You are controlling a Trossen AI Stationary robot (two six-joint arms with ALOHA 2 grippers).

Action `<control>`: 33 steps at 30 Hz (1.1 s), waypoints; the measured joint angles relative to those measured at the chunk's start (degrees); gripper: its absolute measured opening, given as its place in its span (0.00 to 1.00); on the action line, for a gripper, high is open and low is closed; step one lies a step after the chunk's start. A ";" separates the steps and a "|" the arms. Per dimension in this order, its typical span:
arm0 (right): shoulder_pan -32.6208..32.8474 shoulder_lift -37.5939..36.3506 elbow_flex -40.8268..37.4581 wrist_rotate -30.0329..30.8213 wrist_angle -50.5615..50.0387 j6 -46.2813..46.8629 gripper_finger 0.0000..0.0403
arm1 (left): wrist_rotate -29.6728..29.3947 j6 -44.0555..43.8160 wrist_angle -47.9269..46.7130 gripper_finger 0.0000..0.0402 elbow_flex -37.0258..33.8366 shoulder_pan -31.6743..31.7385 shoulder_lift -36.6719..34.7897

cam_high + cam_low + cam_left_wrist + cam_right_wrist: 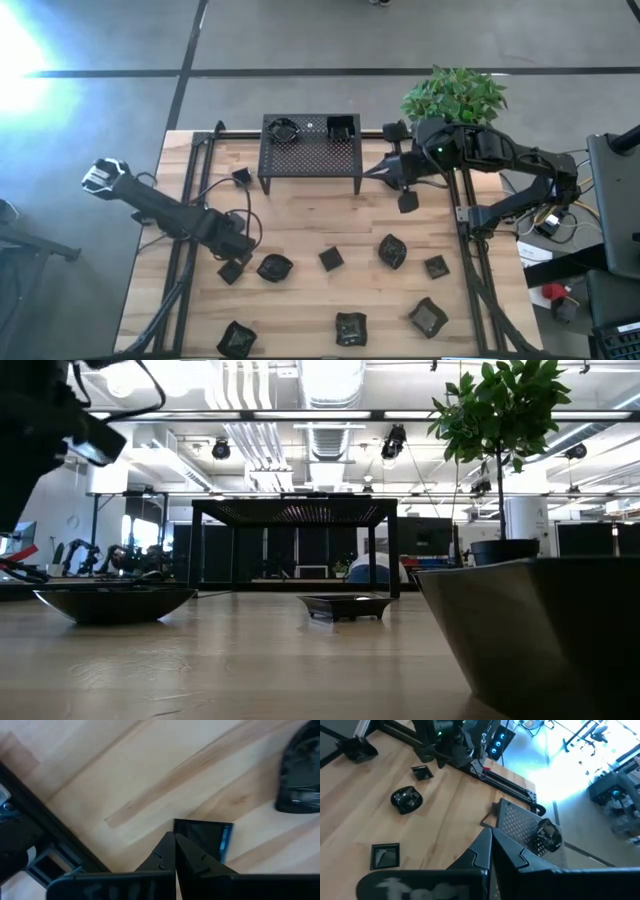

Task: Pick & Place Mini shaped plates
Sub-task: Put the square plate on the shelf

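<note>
1. From my remote station I see the left gripper (pixel 237 262) low over the wooden table (pixel 300 225) near its left edge, fingers pressed together with no gap, tips just beside a small square plate (pixel 204 839).
2. A rounded plate (pixel 274 267) lies just to the right of that gripper.
3. The right gripper (pixel 378 172) hangs near the far right part of the table, beside the right end of the black perforated rack (pixel 310 155); its fingers (pixel 482 851) are closed on nothing.
4. A square plate (pixel 407 201) lies some way from the right gripper, toward the near edge.
5. Two plates (pixel 284 129) sit on the rack's top along the far edge.
6. More plates are scattered across the near half; three lie along the near edge, one at the near left corner (pixel 236 340).
7. A green plant (pixel 455 95) stands at the far right corner.
</note>
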 joint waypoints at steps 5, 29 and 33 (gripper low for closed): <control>-0.02 0.19 0.00 -0.02 0.04 -0.30 0.02 | 1.31 0.01 0.67 0.02 -1.87 0.02 0.00; -0.02 1.18 0.00 0.05 0.17 -0.30 0.02 | 8.59 1.43 18.78 0.19 -13.94 -0.02 0.00; -0.02 1.18 0.00 0.05 0.15 -0.30 0.02 | 8.59 1.44 19.87 0.19 -15.02 -0.02 0.00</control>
